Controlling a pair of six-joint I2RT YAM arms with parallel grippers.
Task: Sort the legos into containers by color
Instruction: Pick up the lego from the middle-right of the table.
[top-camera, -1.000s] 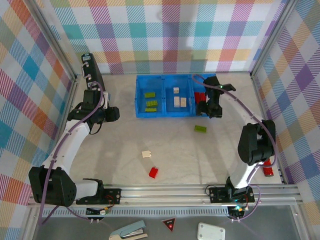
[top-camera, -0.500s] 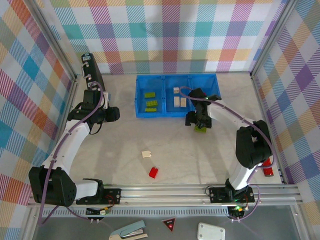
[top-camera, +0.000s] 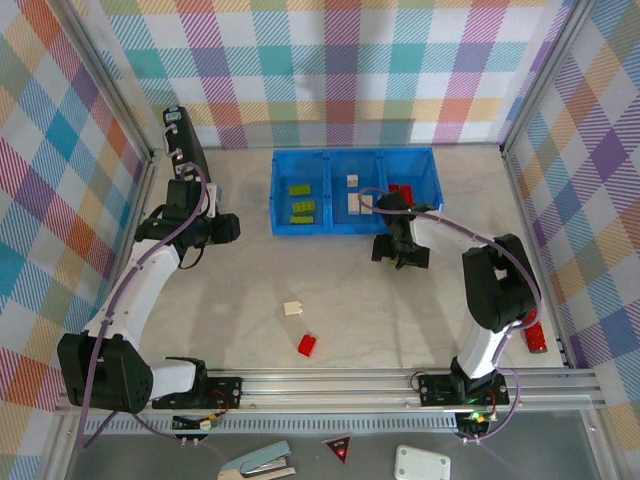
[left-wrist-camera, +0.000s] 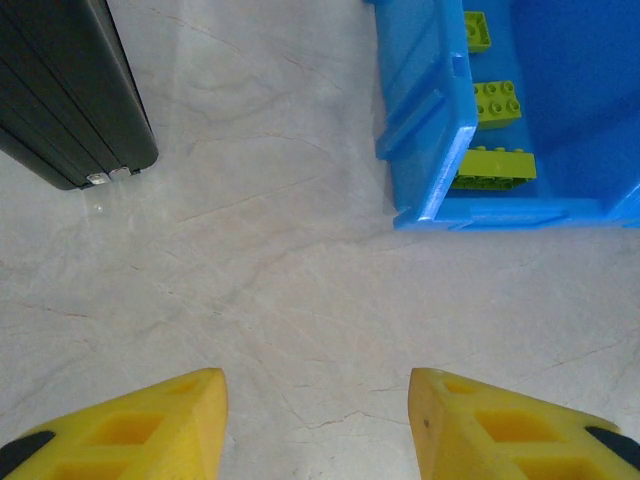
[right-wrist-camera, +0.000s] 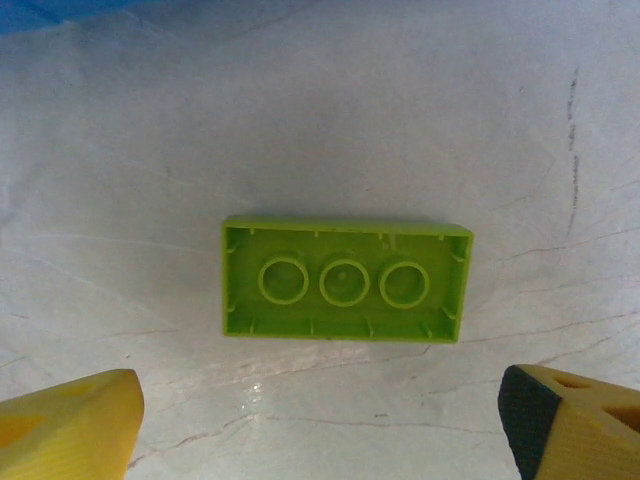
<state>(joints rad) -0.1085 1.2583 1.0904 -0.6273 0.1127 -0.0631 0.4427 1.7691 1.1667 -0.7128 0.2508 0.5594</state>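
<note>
Pale marbled tabletop (top-camera: 350, 300) inside plaid walls carries the blue tray (top-camera: 320, 231), its three compartments holding lime, cream and red legos. Just off the tray's near wall a lime lego (right-wrist-camera: 345, 280) lies hollow side up. The right gripper (right-wrist-camera: 320, 405) hangs directly over it, arm folded low and wrist pointing down, fingers spread wide past the brick's short ends, touching nothing. This looks like the pick-up step: it would next need to lower, close on the brick, and carry it to the tray's lime compartment at the left arm's end. The left gripper (left-wrist-camera: 315, 425), beside that end, is partly open and empty. A cream lego (top-camera: 293, 308) and a red lego (top-camera: 308, 345) lie further from the tray.
</note>
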